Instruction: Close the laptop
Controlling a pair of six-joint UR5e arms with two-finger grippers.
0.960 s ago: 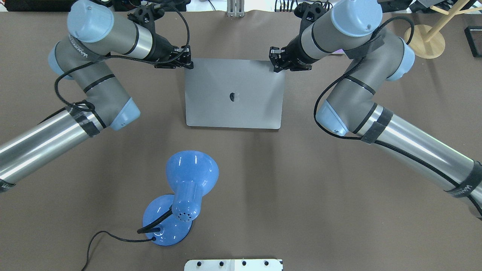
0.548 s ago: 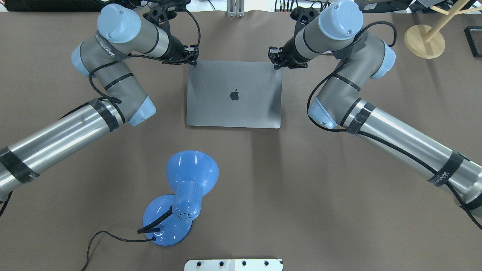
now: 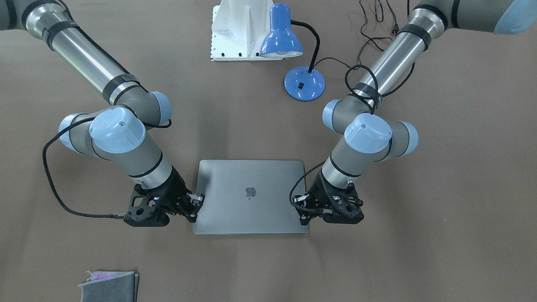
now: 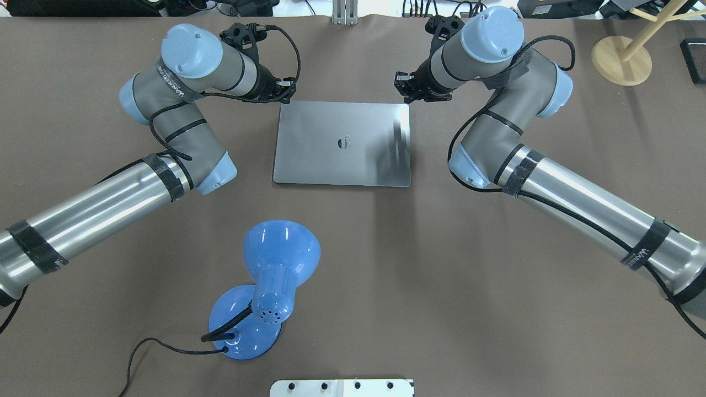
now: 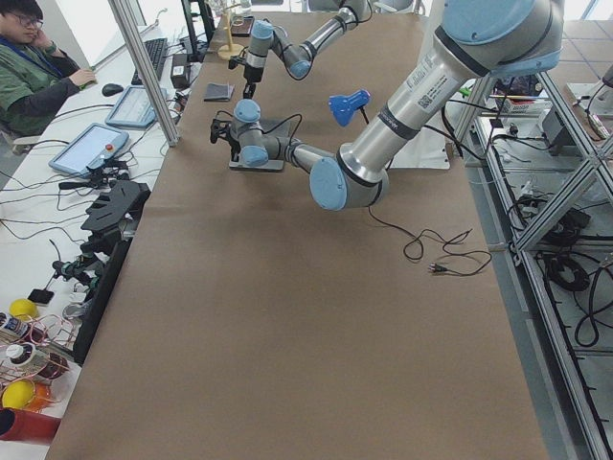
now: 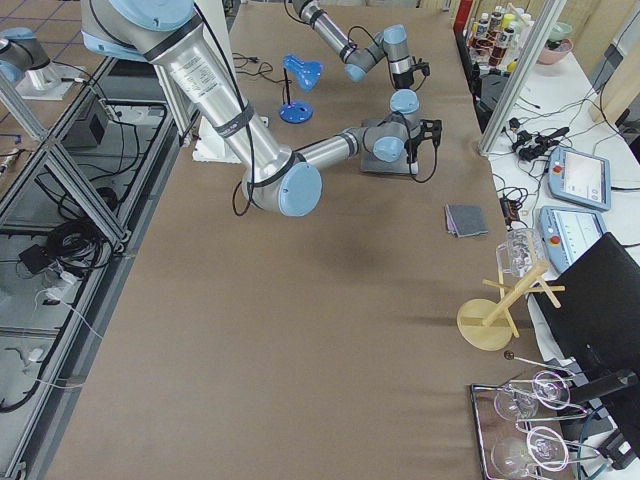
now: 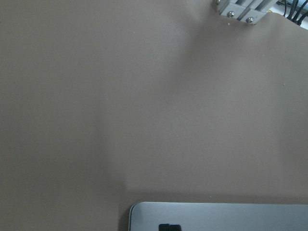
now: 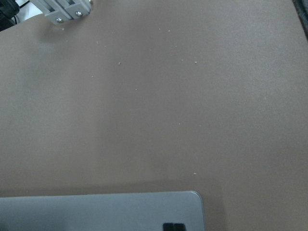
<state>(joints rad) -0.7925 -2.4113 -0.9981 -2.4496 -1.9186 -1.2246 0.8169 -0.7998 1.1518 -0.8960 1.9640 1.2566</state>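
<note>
The space-grey laptop (image 4: 342, 160) lies in the middle of the table with its lid down flat or nearly flat, apple logo up; keyboard and screen are hidden. It also shows in the front-facing view (image 3: 235, 209). My left gripper (image 4: 285, 91) sits at the lid's far left corner and my right gripper (image 4: 405, 89) at its far right corner. Both look shut, tips on the lid's far edge. In the front-facing view the left gripper (image 3: 298, 208) is on the right and the right gripper (image 3: 196, 204) on the left. Each wrist view shows a lid corner (image 7: 216, 216) (image 8: 96, 211) with one black fingertip (image 7: 169, 227) on it.
A blue desk lamp (image 4: 276, 275) with a black cord stands near the robot's side, left of centre. A white base plate (image 4: 342, 387) is at the near edge. A wooden stand (image 4: 620, 60) is at the far right. A folded grey cloth (image 3: 109, 285) lies on the operators' side.
The lid's far edge has come down towards the table. Both grippers have gone down and forward with it, and both arms have folded inward.
</note>
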